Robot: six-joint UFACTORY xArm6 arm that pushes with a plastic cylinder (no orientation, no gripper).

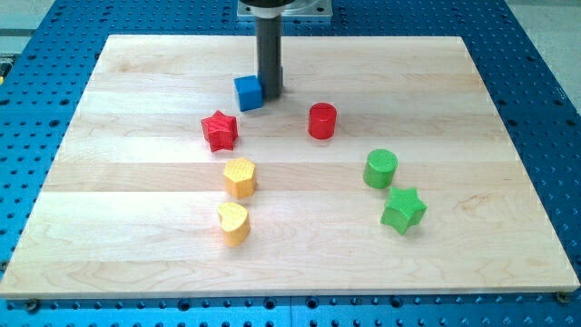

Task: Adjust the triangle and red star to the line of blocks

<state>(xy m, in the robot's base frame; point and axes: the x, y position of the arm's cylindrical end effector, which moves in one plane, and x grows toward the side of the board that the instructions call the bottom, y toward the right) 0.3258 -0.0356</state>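
Near the worktop (136,73)'s top edge, my tip (270,91), a bare rod with no fingers to open or close, touches the blue cube (248,93)'s right side, seemingly to nudge it toward the red star (220,131) heading the yellow blocks (240,177).

The pale wooden board (136,182) shows light grain in glued strips, with a smooth satin finish. The blue perforated metal table (545,109) around it looks matt. At the board's twelve o'clock, the dark rod (270,50) has a dull sheen.
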